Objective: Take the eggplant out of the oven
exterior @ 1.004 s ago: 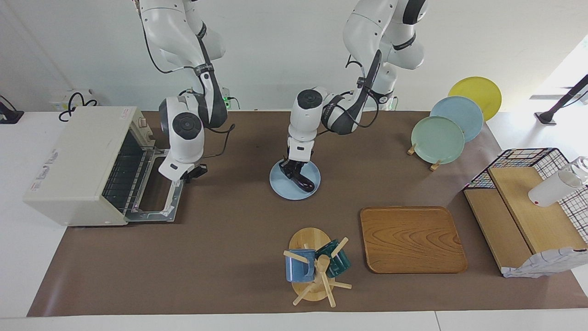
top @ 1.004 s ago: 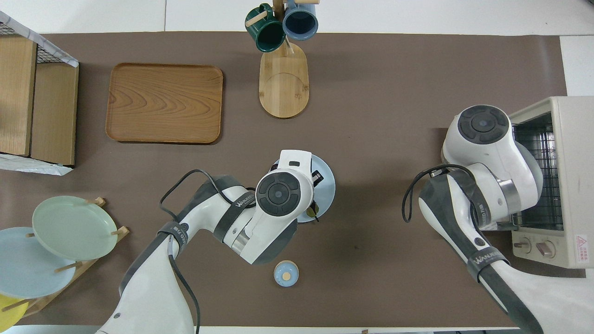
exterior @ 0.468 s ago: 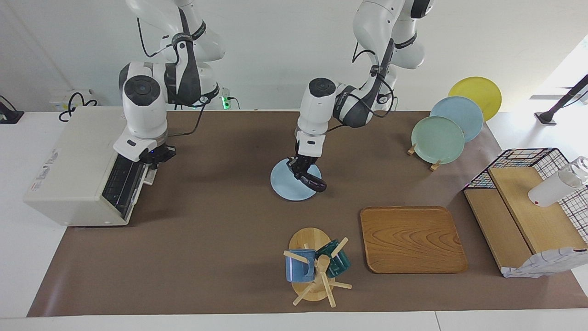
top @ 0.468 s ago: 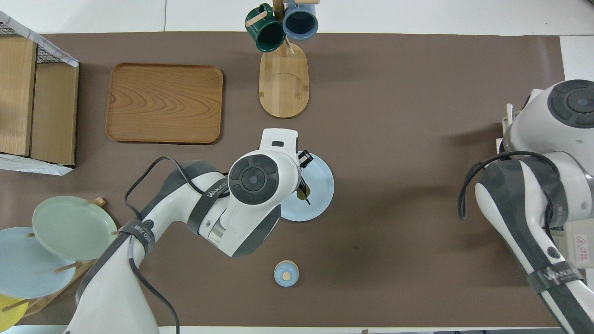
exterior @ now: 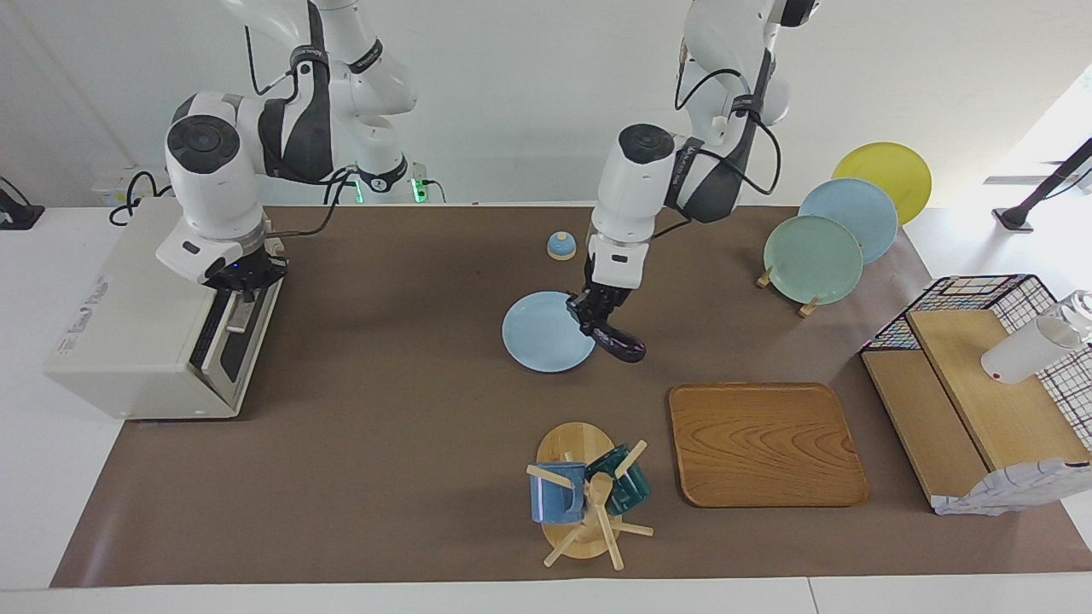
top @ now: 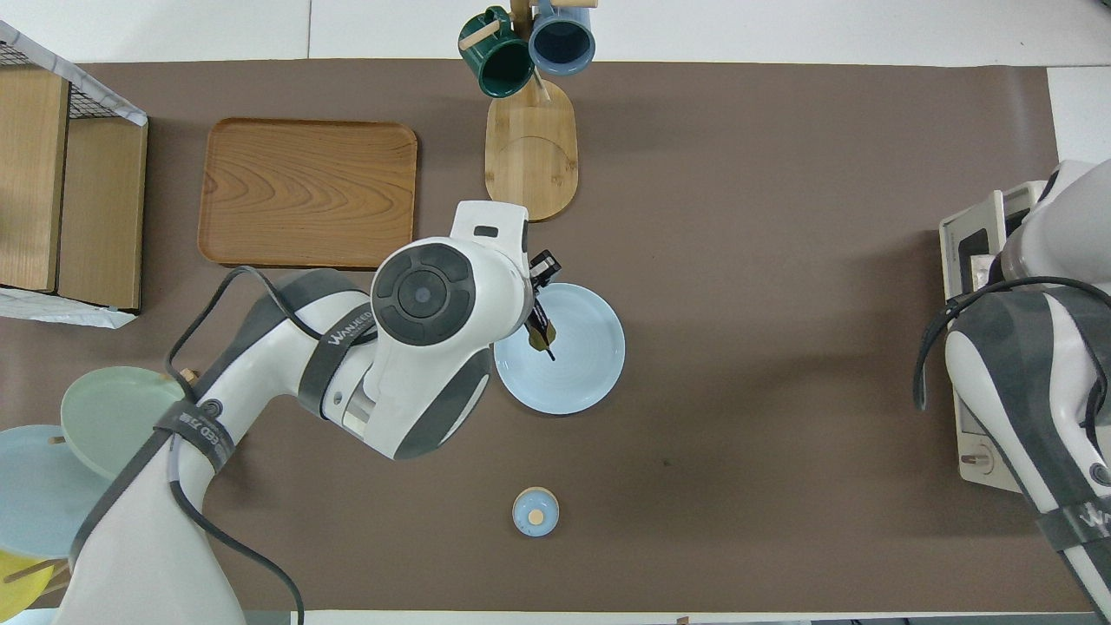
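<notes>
My left claw [exterior: 599, 314] was pinching the slim, glossy dark purple eggplant [exterior: 620, 343] around its middle, hanging it in the air over the edge of the round pale-blue plate [exterior: 537, 345] — well clear of the boxy cream-white toaster oven [exterior: 128, 324] at the right arm's end of the table [exterior: 409, 443]. My right claw [exterior: 241, 281] was pressed together at the top of the oven's dark glass door [exterior: 235, 337] — which stood nearly upright against the oven's front.
</notes>
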You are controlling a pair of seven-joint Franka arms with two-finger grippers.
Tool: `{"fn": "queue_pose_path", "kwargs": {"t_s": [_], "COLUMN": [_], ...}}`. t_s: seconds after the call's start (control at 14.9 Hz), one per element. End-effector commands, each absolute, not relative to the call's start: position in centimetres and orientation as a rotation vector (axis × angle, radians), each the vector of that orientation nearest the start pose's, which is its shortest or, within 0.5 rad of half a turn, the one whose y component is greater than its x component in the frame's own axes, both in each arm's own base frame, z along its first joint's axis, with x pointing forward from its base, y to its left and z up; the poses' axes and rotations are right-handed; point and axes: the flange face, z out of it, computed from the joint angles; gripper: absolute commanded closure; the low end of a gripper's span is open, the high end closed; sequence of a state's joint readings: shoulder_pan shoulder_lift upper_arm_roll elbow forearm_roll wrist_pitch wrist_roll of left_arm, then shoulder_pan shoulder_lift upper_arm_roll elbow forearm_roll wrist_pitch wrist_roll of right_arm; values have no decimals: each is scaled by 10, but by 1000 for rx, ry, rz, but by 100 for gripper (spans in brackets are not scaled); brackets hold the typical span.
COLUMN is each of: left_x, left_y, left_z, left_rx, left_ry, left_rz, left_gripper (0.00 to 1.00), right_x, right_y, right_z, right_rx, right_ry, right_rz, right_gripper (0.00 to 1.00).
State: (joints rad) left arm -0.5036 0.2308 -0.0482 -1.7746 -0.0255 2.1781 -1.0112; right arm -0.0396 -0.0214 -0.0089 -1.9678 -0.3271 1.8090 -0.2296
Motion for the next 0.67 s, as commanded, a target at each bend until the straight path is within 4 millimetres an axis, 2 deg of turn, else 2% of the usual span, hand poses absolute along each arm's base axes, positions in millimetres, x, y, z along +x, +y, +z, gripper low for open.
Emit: {"fn": "queue_pose_path", "kwargs": {"t_s": [0.0,0.13,0.33,0.4,0.47,0.54,0.6], "left_x": [586,603,626,632,639,647,654], "left_y": [-286,-248,-185,-172,-155,-140,-136], "left_z": [444,442,437,434,423,411,401], "left_rx": [-3193,-3221,-3237,-3240,-3236,-3230,-3228], "left_ry": [-625,-526,-392,-327,-290,-262,-228], "left_rz": [-147,-138,-156,-162,-155,-160,-174], "left_gripper": [100,100,100,100,100,100,100], "right_x": [528,534,536,539,544,545,545], "right_y": [-44,-24,-14,-13,-11,-12,-13], "right_z": [518,535,559,566,571,574,574], "right_rx": [-3367,-3316,-3226,-3189,-3172,-3170,-3170], "right_ry": [-482,-479,-421,-393,-379,-370,-370], "right_rz": [300,245,190,190,187,184,186], "right_gripper": [100,100,100,98,98,89,74]}}
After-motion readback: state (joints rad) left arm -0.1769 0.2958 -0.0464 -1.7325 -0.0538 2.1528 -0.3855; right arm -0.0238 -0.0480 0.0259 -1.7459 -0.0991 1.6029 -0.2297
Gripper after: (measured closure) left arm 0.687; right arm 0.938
